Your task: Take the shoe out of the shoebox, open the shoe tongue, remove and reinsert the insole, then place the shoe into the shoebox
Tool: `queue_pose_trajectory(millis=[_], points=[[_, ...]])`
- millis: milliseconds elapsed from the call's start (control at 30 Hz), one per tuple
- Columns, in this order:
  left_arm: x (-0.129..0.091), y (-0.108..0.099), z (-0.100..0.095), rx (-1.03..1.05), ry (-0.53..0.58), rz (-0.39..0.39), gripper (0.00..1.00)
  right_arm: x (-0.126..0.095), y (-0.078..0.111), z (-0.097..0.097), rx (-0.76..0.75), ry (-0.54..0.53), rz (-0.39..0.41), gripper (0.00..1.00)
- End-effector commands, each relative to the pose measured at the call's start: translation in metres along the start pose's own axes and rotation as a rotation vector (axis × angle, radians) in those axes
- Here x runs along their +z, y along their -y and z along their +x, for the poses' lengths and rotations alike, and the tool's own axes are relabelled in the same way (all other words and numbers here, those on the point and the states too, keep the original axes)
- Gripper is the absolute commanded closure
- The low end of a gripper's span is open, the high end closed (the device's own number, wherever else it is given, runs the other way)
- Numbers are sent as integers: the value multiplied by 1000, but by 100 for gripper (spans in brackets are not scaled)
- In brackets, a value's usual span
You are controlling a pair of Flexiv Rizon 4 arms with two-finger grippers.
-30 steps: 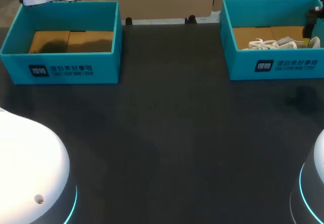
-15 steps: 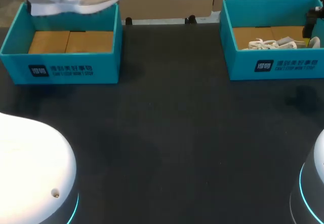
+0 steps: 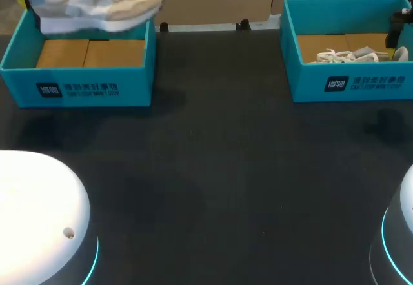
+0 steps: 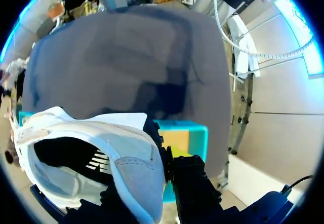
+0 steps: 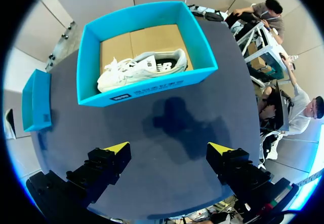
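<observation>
You're seeing a shoe (image 3: 103,4) of matt suede-like cloth, a matt teal cardboard shoebox (image 3: 84,88), and a dull dark tabletop (image 3: 219,169).

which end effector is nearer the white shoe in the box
Right. The right end effector hovers before the white shoe, outside its box; the left end effector grips a beige shoe over the other box.

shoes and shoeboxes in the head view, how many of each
shoes: 2, the beige shoe held up over the left shoebox, the white shoe lying in the right shoebox
shoeboxes: 2, both teal
total: 4
</observation>
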State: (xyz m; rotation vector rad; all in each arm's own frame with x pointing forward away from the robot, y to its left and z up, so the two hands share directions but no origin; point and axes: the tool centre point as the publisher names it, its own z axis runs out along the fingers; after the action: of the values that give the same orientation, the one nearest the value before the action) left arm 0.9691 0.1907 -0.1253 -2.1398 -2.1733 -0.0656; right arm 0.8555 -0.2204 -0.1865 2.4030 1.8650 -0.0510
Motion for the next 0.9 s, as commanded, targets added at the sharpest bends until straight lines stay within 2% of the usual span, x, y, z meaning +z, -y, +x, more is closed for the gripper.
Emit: queue_pose_trajectory(millis=[33, 267, 633, 733, 900], points=[[9, 48, -38, 28, -33, -295, 100, 0, 0, 0, 0, -1, -1, 0], [27, 105, -93, 51, -37, -275, 100, 0, 0, 0, 0, -1, -1, 0], [55, 183, -164, 97, 11, -161, 100, 0, 0, 0, 0, -1, -1, 0], [60, 198, -180, 102, 19, -141, 100, 0, 0, 0, 0, -1, -1, 0], [60, 198, -180, 102, 19, -141, 100, 0, 0, 0, 0, -1, -1, 0]])
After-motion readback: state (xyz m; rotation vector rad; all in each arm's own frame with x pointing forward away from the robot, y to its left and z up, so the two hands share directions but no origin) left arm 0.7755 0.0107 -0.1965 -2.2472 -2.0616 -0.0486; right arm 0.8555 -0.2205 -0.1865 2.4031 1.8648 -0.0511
